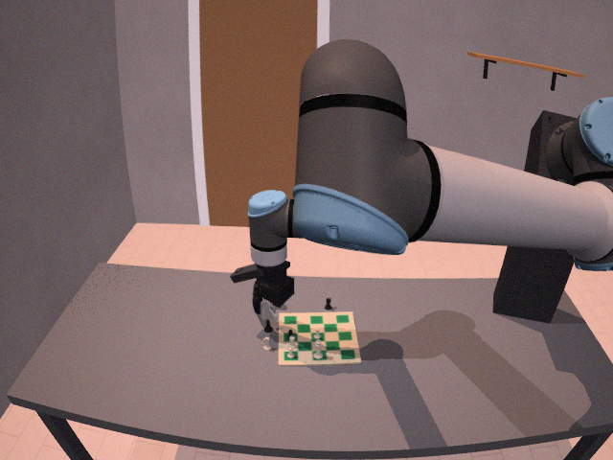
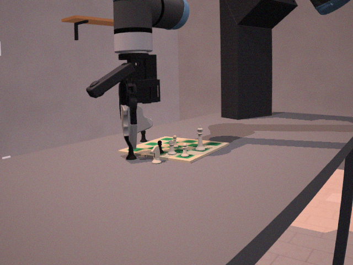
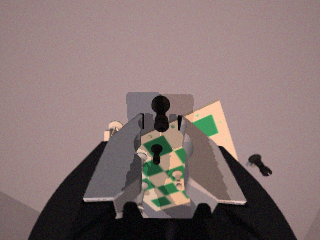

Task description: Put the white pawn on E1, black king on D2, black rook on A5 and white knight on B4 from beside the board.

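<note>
The black king (image 1: 267, 327) stands on the table just left of the green and cream board (image 1: 321, 338). My gripper (image 1: 265, 318) is lowered around it, one finger on each side, partly open with small gaps to the piece. In the wrist view the king (image 3: 160, 112) sits between my fingertips. In the exterior view its base (image 2: 130, 155) rests on the table under my gripper (image 2: 130, 139). The white knight (image 1: 267, 342) stands beside the board, close in front of the king (image 2: 156, 155). The black rook (image 1: 328, 303) stands behind the board's far edge. I cannot pick out the white pawn beside the board.
Several pieces stand on the board's near-left squares: a black pawn (image 1: 289, 334) and white pieces, one a tall white queen (image 2: 199, 139). The arm's dark pedestal (image 1: 534, 277) stands at the back right of the table.
</note>
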You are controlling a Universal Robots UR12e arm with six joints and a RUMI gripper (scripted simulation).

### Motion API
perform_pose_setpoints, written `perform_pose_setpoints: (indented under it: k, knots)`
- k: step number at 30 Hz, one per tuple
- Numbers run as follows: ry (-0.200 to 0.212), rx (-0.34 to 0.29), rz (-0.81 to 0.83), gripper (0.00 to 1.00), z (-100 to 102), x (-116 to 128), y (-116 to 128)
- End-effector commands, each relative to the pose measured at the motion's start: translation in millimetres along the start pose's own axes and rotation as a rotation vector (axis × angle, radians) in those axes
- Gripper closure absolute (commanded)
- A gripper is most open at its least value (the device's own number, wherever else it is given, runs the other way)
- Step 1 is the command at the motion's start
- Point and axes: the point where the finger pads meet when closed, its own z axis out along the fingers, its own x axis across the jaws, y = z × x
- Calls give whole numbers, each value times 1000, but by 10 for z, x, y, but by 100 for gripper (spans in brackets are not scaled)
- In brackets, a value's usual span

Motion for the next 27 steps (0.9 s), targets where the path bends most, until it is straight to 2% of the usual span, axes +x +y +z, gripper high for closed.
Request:
perform_pose_setpoints:
  k: [1,23,24,27]
  knots:
    - [0,1,0,75,-5,-2,-6]
    - [0,1,0,75,-5,-2,-6]
    - [0,1,0,100,-5,-2,-6]
    - [0,1,0,100,-5,-2,-6]
